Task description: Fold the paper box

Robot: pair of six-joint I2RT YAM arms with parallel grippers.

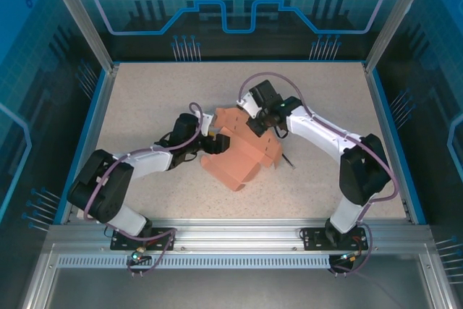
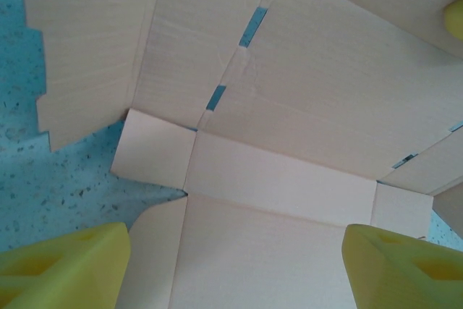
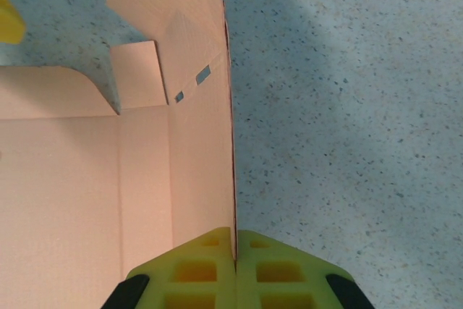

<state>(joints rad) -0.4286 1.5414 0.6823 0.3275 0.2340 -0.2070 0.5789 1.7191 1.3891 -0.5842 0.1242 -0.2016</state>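
The paper box [image 1: 242, 161], a salmon-pink die-cut sheet of thin cardboard with flaps, lies partly folded at the centre of the speckled beige table [image 1: 145, 99] in the top view. Its widest part points toward the lower centre of the frame. The left gripper [image 1: 211, 137] meets the sheet from the left side, and the right gripper [image 1: 259, 127] meets it from the upper right. A thin dark pen-like stick [image 1: 288, 162] lies on the table just beside the sheet's right edge. In the left wrist view, the left gripper [image 2: 235, 273] has its yellow fingertips [image 2: 65, 265] wide apart, one in each lower corner of the frame. The creased panels and slotted fold lines of the paper box [image 2: 289, 106] spread between and above them. Whether the fingertips touch the cardboard cannot be told. In the right wrist view, the right gripper [image 3: 235, 258] sits at the bottom centre of the frame with its yellow fingers [image 3: 195, 273] pressed together on a raised wall of the paper box [image 3: 72, 193]. This wall stands upright and runs as a thin edge up the middle of the frame. The box floor and a small flap lie to the left, and bare table lies to the right.
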